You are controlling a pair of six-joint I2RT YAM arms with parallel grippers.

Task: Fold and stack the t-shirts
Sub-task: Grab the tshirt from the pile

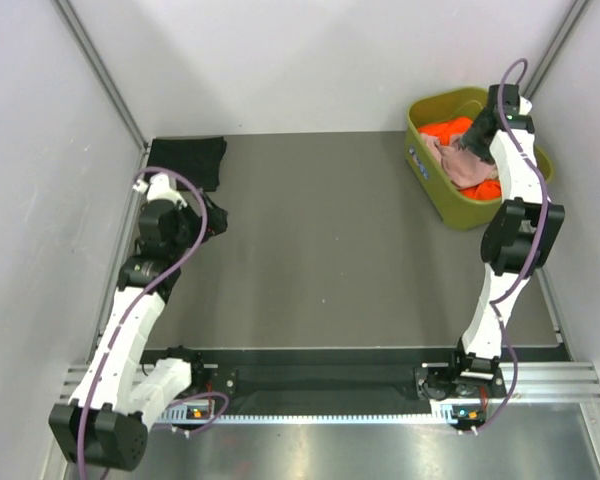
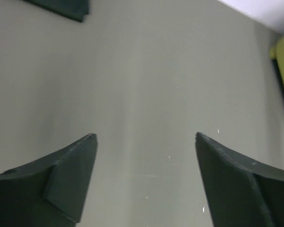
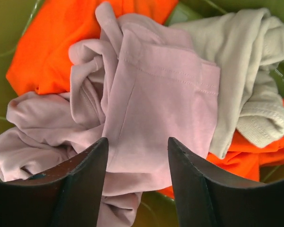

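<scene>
Right gripper (image 3: 137, 139) jaws apart, astride pink shirt (image 3: 156, 94) in bin (image 1: 427, 168), tabletop (image 1: 320, 240) far-right corner. Left gripper (image 2: 146, 136) jaws wide apart.

Table (image 1: 330, 250) centre between the arms: open, unobstructed passage. Far left corner: folded black t-shirt (image 1: 188, 160), lying flat. Far right: olive-green bin (image 1: 435, 187), its mouth filled by a pink t-shirt (image 3: 151, 94), an orange t-shirt (image 3: 42, 52), a tan t-shirt (image 3: 236, 47) and the right gripper (image 3: 137, 142). Walls (image 1: 40, 200) close both sides and the far edge.

The left arm (image 1: 126, 335) and right arm (image 1: 488, 310) have white links, black joint housings, a looping purple cable (image 1: 202, 222) each, and dark wedge-shaped claw fingers (image 3: 80, 189)
</scene>
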